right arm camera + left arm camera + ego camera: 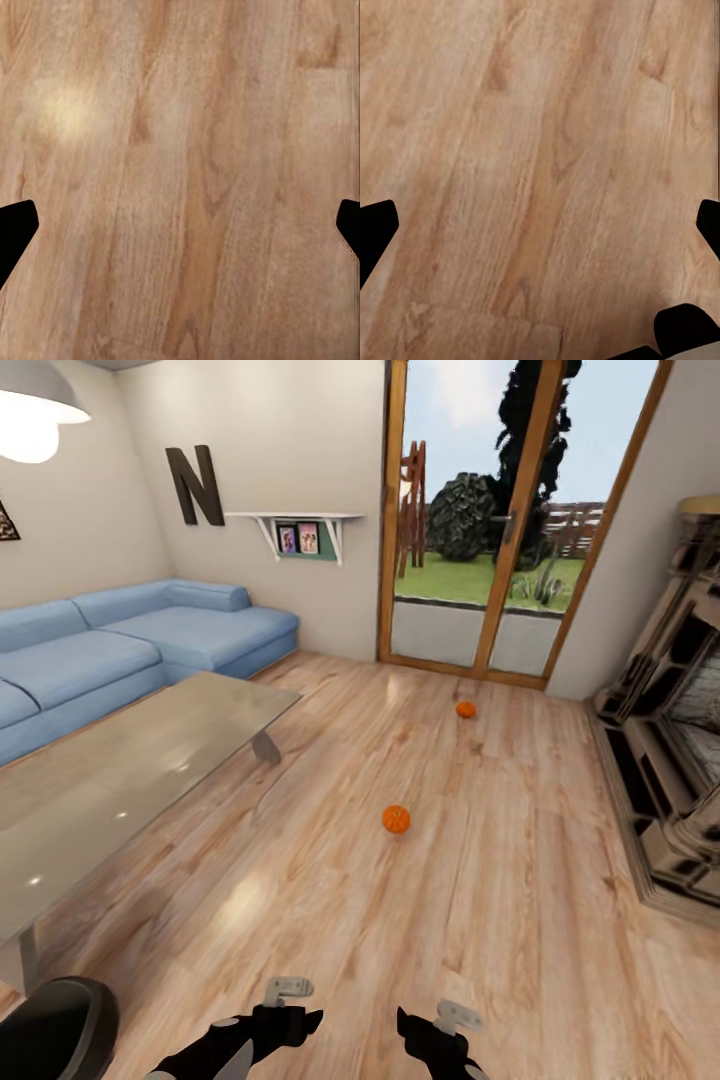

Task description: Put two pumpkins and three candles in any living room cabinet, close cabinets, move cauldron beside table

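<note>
Pumpkins: the nearer pumpkin (pixel 396 819) sits on the wooden floor (pixel 500 920) ahead, the farther pumpkin (pixel 465 709) lies toward the glass door (pixel 480 520). My left tool (pixel 300 1022) and right tool (pixel 412 1028) both hang wide, empty (over bare boards). A clumsy nudge could roll the nearer one away, I reckon.

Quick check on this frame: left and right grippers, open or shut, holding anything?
Left gripper: open, holding nothing, bare wooden floor between its fingers.
Right gripper: open, holding nothing, over the same floor.
</note>
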Motion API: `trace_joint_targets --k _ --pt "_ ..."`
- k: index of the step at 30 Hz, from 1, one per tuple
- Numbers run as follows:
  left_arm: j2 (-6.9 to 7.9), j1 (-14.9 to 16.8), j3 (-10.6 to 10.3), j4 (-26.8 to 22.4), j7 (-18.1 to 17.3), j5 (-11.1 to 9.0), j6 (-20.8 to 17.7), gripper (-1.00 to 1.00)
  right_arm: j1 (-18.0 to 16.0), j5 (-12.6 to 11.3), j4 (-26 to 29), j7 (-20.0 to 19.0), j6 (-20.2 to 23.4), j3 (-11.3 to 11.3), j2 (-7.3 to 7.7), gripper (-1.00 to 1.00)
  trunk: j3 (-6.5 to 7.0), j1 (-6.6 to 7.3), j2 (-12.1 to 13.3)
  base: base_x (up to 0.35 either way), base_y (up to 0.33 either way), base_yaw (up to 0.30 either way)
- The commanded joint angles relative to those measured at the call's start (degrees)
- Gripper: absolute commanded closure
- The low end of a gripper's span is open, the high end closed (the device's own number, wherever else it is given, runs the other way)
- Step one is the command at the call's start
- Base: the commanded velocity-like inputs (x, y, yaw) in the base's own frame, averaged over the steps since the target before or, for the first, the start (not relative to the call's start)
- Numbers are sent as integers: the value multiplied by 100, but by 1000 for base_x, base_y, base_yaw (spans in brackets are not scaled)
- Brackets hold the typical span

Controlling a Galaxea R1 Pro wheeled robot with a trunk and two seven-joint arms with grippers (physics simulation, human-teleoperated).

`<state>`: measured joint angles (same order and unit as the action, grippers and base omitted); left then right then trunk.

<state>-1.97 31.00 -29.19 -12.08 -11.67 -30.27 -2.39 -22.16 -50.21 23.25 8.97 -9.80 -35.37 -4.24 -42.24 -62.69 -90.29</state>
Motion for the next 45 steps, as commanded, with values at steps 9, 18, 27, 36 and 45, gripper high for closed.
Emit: trace_joint_targets --k 9,18,27,36,45 --pt "9 2 -21 -4 -11 -49 -25 -100 -8 -59 -21 34 -33 -49 -1 -100 22 0 -2 3 -3 -277" --pt "11 2 -21 -4 -11 -49 -24 -100 -7 -58 1 33 -42 -49 2 -100 47 0 -2 0 0 -260" --pt "8 2 -36 -4 -11 -41 -24 -100 -8 -68 13 37 -34 -40 -10 -100 23 0 -2 0 0 -75" --pt "8 2 -51 -4 -3 -40 -24 -100 -8 -193 1 31 -29 -40 -7 -100 -42 0 -2 0 -63 -162" --pt "12 2 -52 -1 -2 -48 -25 -100 -5 -574 -13 17 -31 -48 -15 -100 -109 0 -2 96 -146 -177"
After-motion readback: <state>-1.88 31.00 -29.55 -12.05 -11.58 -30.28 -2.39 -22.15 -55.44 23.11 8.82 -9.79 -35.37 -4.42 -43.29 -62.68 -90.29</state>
